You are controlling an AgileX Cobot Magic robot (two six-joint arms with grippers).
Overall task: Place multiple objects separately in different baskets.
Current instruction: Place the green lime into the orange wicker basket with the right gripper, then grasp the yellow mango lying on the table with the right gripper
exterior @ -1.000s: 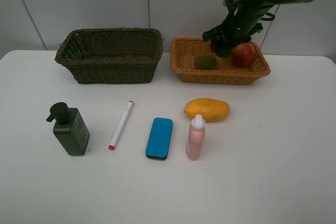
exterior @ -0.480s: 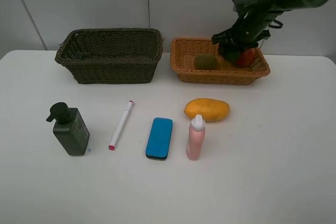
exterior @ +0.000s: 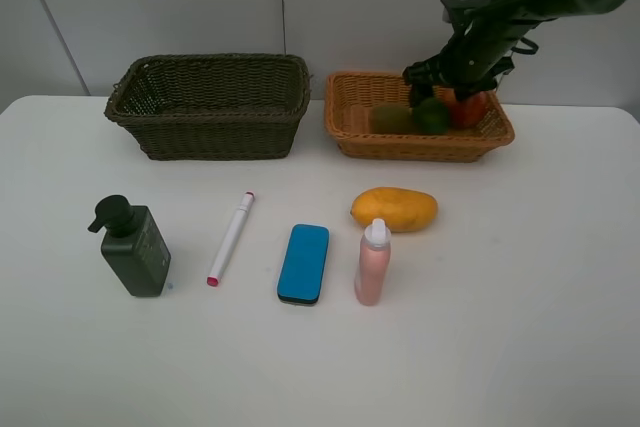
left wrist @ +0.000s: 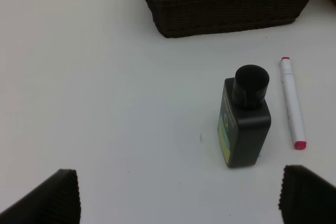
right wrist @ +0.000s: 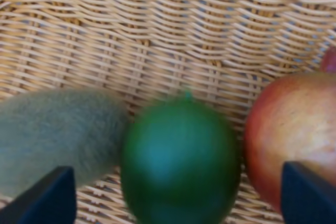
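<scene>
In the orange-tan basket (exterior: 420, 147) lie a brown kiwi (exterior: 390, 117), a green avocado (exterior: 433, 115) and a red pomegranate (exterior: 468, 107). My right gripper (exterior: 432, 89) hovers just above the avocado (right wrist: 181, 161) and is open, its fingertips (right wrist: 47, 198) wide apart and not touching the fruit. The dark olive basket (exterior: 210, 107) holds nothing that I can see. On the table stand a green pump bottle (exterior: 134, 247), a marker (exterior: 230, 238), a blue eraser (exterior: 303, 263), a pink spray bottle (exterior: 372, 263) and a mango (exterior: 394, 209). My left gripper (left wrist: 181, 203) is open above the table near the pump bottle (left wrist: 244, 124).
The two baskets sit side by side at the back of the white table (exterior: 520, 327), against a grey wall. The loose items form a row across the middle. The marker (left wrist: 292, 103) lies close beside the pump bottle.
My right gripper moved right over the orange-tan basket, then opened. The avocado it held now rests between the kiwi and the pomegranate. The left arm has not moved.
</scene>
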